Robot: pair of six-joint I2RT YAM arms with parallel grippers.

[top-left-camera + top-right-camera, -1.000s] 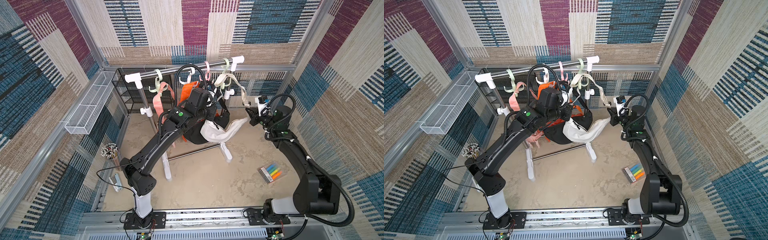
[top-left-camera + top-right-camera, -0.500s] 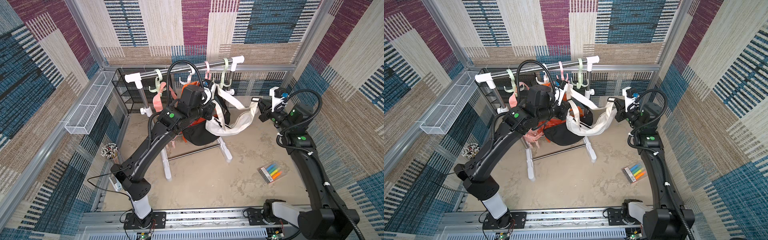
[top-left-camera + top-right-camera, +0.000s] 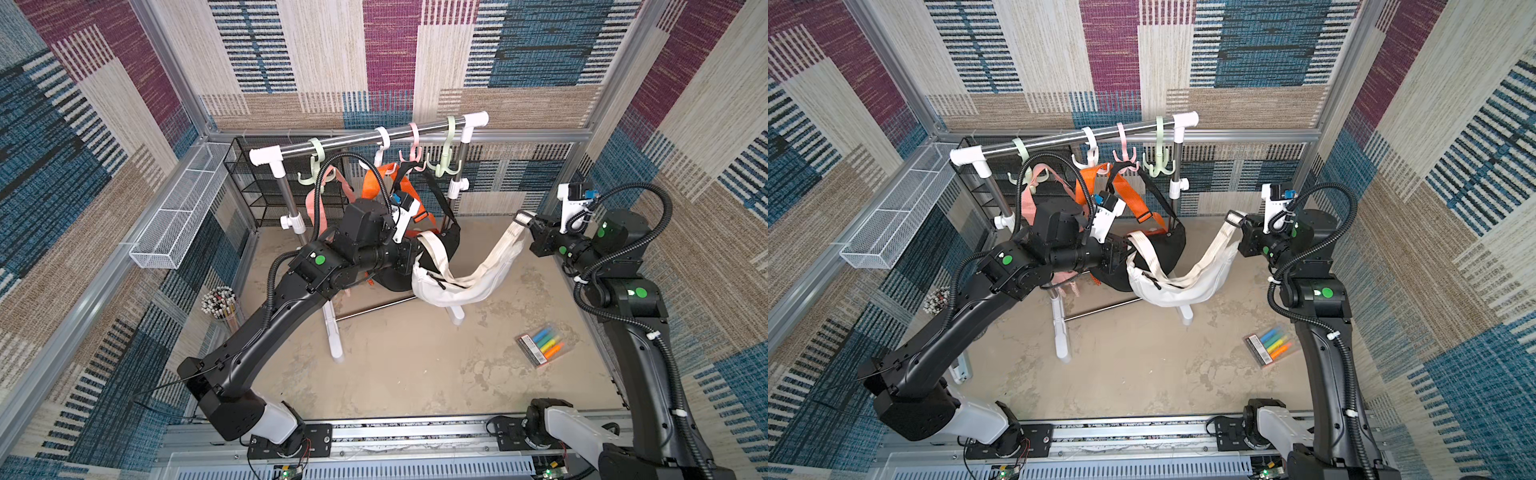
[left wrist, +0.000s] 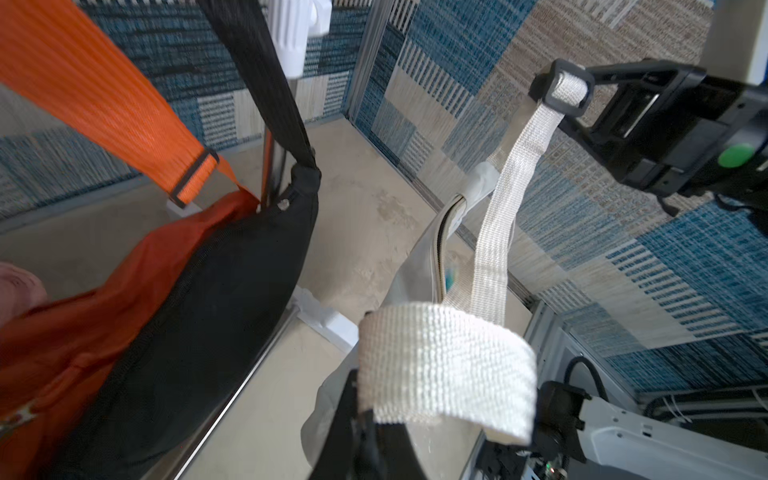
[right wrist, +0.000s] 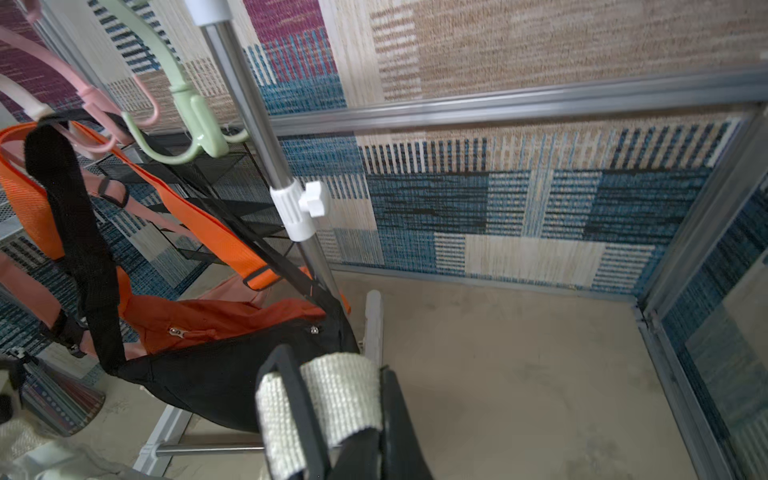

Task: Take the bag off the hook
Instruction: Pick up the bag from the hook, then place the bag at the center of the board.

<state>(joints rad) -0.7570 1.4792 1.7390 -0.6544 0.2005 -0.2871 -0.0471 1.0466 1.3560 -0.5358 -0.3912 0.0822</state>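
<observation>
Slung in the air between two arms: a white sling bag point(image 3: 453, 293), sagging in front of the clothes rail point(image 3: 353, 140) and above the table point(image 3: 415, 374). Held by its webbing strap point(image 4: 496, 232) at two spots.

Pinched at one end in the right gripper point(image 3: 531, 226), clamped tight on the strap right beside the black slider buckle point(image 5: 302, 415). Seen the same way from the left wrist view, with the buckle just past the fingertips.

Looped at the other end over the left gripper point(image 4: 370, 432), also pressed together, with a fold of strap running down between the fingers.

Body of the bag lower than both grippers: just below and beside the left one, its far end rising along the strap nearly to the right one.

Off the green hook point(image 3: 446, 160) at the end of the rail nearer the right arm, and touching none of the other hooks.

Just behind the white bag, hanging by a black strap from the pink hook point(image 3: 413, 153): a black sling bag point(image 4: 216, 299), and against that an orange sling bag point(image 4: 75, 332).

On the table, near the right arm: a pack of highlighters point(image 3: 544, 341).
</observation>
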